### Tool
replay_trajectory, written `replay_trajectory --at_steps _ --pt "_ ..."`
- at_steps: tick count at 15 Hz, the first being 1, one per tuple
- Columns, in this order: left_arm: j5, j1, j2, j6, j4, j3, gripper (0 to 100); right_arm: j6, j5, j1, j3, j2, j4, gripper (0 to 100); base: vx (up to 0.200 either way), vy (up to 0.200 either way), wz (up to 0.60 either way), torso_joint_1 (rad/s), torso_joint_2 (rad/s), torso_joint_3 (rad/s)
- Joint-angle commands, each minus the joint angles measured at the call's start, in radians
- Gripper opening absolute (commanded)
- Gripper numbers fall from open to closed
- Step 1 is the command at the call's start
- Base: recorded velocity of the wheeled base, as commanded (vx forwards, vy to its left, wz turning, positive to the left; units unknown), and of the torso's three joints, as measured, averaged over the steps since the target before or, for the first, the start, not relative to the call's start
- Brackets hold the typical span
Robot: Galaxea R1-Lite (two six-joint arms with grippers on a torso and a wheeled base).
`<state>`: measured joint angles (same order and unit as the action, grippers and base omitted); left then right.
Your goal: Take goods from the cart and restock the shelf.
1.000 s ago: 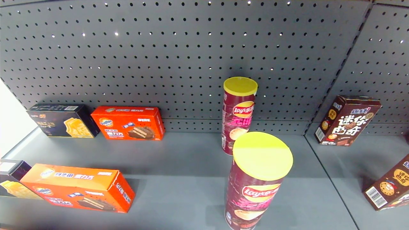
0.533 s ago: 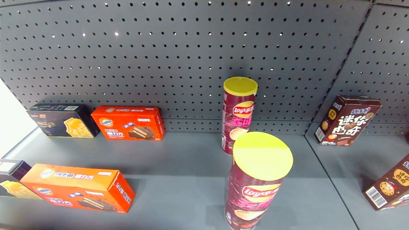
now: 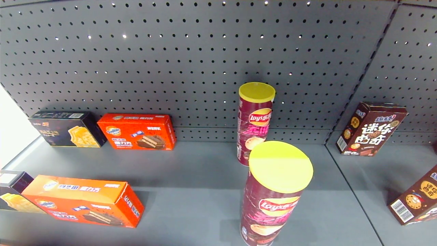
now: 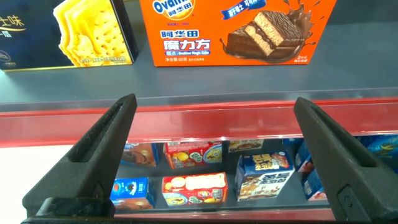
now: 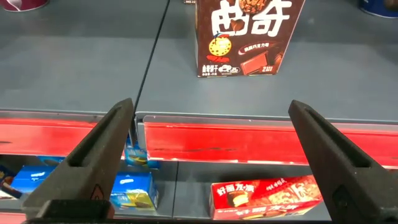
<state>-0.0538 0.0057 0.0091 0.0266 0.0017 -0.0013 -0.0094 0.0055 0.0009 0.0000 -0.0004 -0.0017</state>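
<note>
**Both pincers spread before a stocked shelf**

From above, the head view takes in the grey shelf [image 3: 191,171] and its pegboard [image 3: 170,51]. The front can [image 3: 276,194] is maroon with a yellow lid and a red-and-yellow logo, and it stands upright near the shelf's front. Just behind the front can stands the rear can [image 3: 255,123], of the same kind, close to the pegboard.

Left of the front can and farther back lie the rear orange box [image 3: 138,131] and, beyond it, the rear black box [image 3: 68,129]. Left of the front can in its own row lie the front orange box [image 3: 85,201] and, just beside it, the front black box [image 3: 12,191]. Right of the front can, past a seam in the shelf, are the rear brown box [image 3: 370,129] and the front brown box [image 3: 414,200], which has a barcode on its end.

The wrist views add the red strip [image 4: 211,124] along the shelf's front edge.

The left pincer [image 4: 214,102] is spread wide, pinching nothing, and faces that strip. Above the strip sit an orange box [image 4: 236,31] picturing a chocolate wafer and a black box [image 4: 68,34] picturing crackers. Which row they belong to cannot be told. Below the strip sit small packs [image 4: 193,186] in blue, red and white.

The right pincer [image 5: 211,104] is likewise spread and pinching nothing. Above the strip a brown box [image 5: 249,34] with white characters stands upright, and whether it is the front or the rear one cannot be told. Below the strip lie a red carton [image 5: 267,196] and blue packs [image 5: 134,190].
</note>
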Motion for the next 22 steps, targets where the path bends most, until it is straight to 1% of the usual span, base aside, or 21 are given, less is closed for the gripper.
replay_trajectory --at_steps 1,3,8,10,13,16,17,19,22 --pt "-0.001 0.0 0.002 0.004 0.0 0.001 100 -0.001 0.001 0.001 0.0 0.0 0.0 100 0.0 0.0 0.0 0.0 0.0 0.0" --pt "0.011 0.0 0.002 0.001 0.0 0.001 100 -0.003 0.004 0.001 0.0 0.0 0.0 100 0.0 0.0 0.0 0.0 0.0 0.0" --pt "0.009 0.0 0.002 0.001 0.0 0.001 100 -0.001 0.004 0.001 0.0 0.0 0.002 100 0.0 0.0 0.0 0.0 0.0 0.0" --pt "0.006 0.0 0.002 0.006 0.0 0.001 100 -0.001 0.004 0.001 0.0 0.0 0.002 100 -0.2 0.0 0.0 0.005 0.0 -0.005" --pt "0.009 0.0 0.002 -0.004 0.0 0.001 100 -0.001 0.004 0.001 0.0 0.0 0.002 100 0.0 0.0 0.0 0.0 0.0 0.0" --pt "0.009 0.0 0.002 0.001 0.0 0.001 100 -0.001 0.004 0.001 0.0 0.0 0.002 100 0.0 0.0 0.0 0.0 0.0 0.0" --pt "0.008 0.0 0.002 0.004 0.0 0.001 100 -0.001 0.004 0.001 0.0 0.0 0.002 100 0.0 -0.2 0.0 0.002 0.0 -0.002" --pt "0.009 0.0 0.002 -0.002 0.0 0.001 100 -0.001 0.004 0.001 0.0 0.0 0.0 100 0.0 0.0 0.0 0.0 0.0 0.0" --pt "0.008 0.0 0.002 -0.002 0.0 0.001 100 -0.001 0.004 0.001 0.0 0.0 0.002 100 0.0 0.0 0.0 0.0 0.0 0.0"
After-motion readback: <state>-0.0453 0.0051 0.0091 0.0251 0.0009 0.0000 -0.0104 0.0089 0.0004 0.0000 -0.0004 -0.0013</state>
